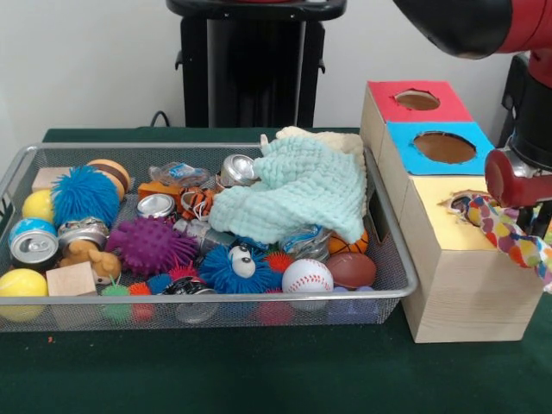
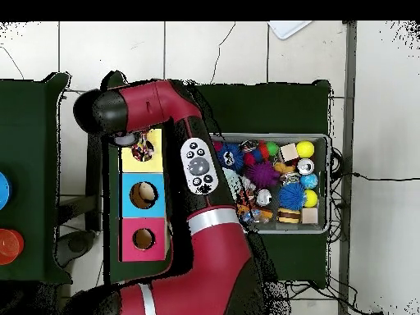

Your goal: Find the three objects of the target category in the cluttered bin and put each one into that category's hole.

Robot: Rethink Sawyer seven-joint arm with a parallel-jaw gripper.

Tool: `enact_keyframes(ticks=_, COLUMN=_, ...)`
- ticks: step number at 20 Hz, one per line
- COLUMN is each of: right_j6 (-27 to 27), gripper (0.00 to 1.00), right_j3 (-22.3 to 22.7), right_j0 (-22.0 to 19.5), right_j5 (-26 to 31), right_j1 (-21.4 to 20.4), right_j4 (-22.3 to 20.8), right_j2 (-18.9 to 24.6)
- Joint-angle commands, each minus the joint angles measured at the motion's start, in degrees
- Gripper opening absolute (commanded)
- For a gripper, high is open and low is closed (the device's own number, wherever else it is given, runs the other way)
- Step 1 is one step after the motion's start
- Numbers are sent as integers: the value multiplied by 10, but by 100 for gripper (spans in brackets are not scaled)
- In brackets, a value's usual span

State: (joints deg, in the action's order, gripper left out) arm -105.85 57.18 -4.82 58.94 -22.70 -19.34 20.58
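While the arm is reaching over the yellow box in the front view, the gripper (image 1: pixel 517 191) is hanging right at the hole (image 1: pixel 463 203), because that is where the dotted cloths are meant to go. A polka-dot cloth (image 1: pixel 509 235) is dangling just under the gripper, with one end near the hole and the other end drooping down past the box's edge. It looks like the gripper is holding the cloth, but its tips are hiding behind the red part, so I cannot tell if they are apart or together. The bit of dotted cloth at the hole beside the gripper is part of the same cloth, so it is not all in yet. Well away from the gripper, on the other side of the boxes, the bin (image 1: pixel 405 278) is sitting full of toys, and the mint-green cloth (image 1: pixel 297 194) is lying on top of the pile, maybe covering things underneath. In the overhead view, the red arm (image 2: pixel 176 123) is bending over the yellow box, so the gripper itself is hiding under it. The hole (image 2: pixel 142 149) is showing just below the arm's end, with dotted colours inside it. The bin (image 2: pixel 328 182) is lying off to the side, apart from the gripper, with some of its toys hidden under the arm.
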Motion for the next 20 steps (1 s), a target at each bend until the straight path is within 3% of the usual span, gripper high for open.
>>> enact_keyframes(ticks=1, right_j6=107, gripper=0, right_j3=42, right_j0=-3, right_j5=103, right_j1=25, right_j4=-84, right_j2=-53)
enact_keyframes(ticks=4, right_j6=138, gripper=0, right_j3=72, right_j0=-15, right_j5=130, right_j1=-4, right_j4=-80, right_j2=-53)
enact_keyframes(ticks=15, right_j6=135, gripper=0, right_j3=87, right_j0=-36, right_j5=139, right_j1=-6, right_j4=-78, right_j2=-29)
enact_keyframes(ticks=20, right_j6=122, gripper=0, right_j3=93, right_j0=-56, right_j5=140, right_j1=26, right_j4=-42, right_j2=-2)
